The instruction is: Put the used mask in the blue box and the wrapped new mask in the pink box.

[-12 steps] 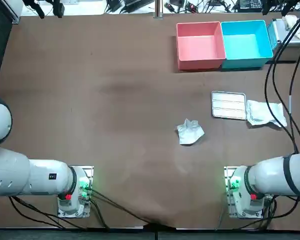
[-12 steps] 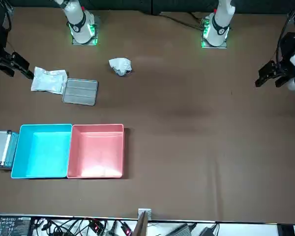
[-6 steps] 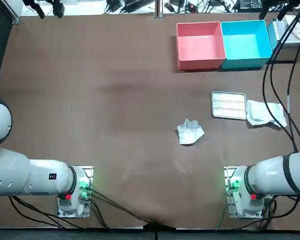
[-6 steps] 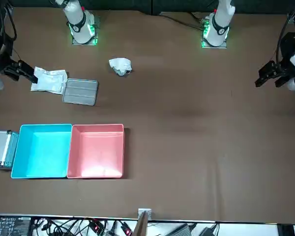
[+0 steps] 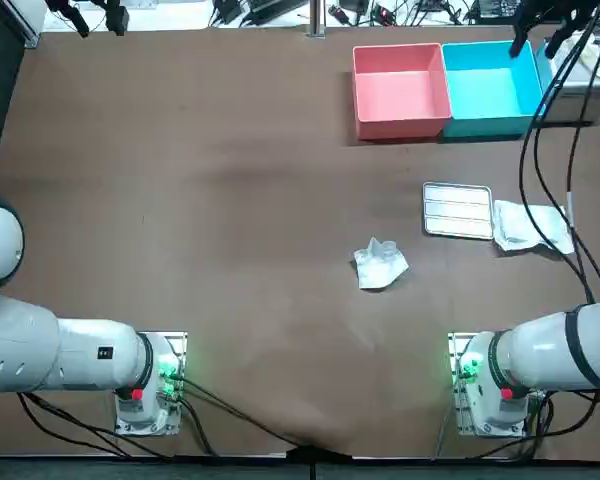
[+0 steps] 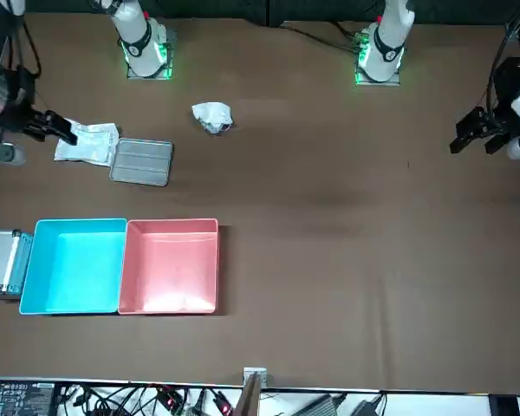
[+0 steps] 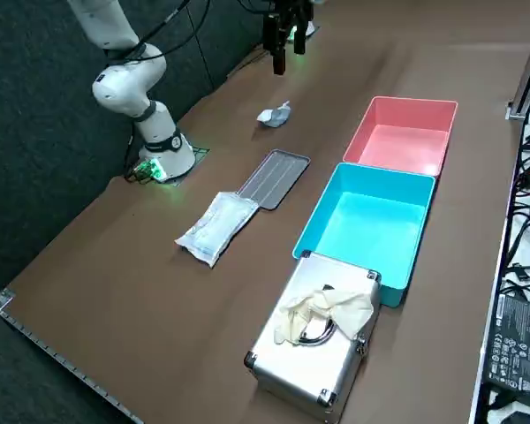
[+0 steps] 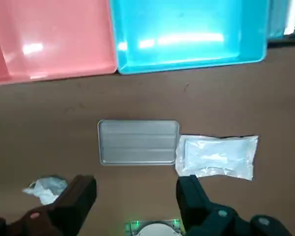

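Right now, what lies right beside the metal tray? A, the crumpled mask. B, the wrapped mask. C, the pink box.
B: the wrapped mask sits at the short edge of the metal tray, while the right arm's open jaws hang above both, empty.

Wrapped mask [image 5: 528,226] R of tray [image 5: 458,210] (touching), crumpled mask [image 5: 380,265] nearer robot, boxes [image 5: 400,128] beyond, R tool [image 8: 136,187] above.

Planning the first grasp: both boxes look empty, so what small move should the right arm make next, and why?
Probably lower the open right gripper toward the crumpled used mask: it hangs high, holding nothing, that mask lies near the metal tray, and the blue box is empty.
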Tool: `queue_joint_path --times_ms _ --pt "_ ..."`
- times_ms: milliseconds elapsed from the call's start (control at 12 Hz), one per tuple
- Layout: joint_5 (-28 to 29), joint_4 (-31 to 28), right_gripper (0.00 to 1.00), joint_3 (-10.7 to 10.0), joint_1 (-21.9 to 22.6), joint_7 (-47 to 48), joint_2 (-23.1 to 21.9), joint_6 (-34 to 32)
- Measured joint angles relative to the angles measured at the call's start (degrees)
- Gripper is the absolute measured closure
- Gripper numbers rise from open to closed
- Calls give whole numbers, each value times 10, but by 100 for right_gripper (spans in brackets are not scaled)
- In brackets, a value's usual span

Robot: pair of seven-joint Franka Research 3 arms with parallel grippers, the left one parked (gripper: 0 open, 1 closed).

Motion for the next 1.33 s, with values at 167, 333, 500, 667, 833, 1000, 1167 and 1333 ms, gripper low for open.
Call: queue_joint_path --times_ms 167,333,500,667,833,1000,1167,1333 --pt "15 -21 0 3 23 3 -1 -1" --pt "56 -57 0 6 74 5 -3 5" --pt "65 -82 0 8 120 5 -3 24" --pt "81 -121 0 9 171 5 1 71" --pt "106 -164 0 10 221 9 8 123" --pt "113 -209 0 11 266 9 14 168" --pt "113 -254 0 11 304 9 15 205" --pt "113 -296 0 11 336 9 15 239"
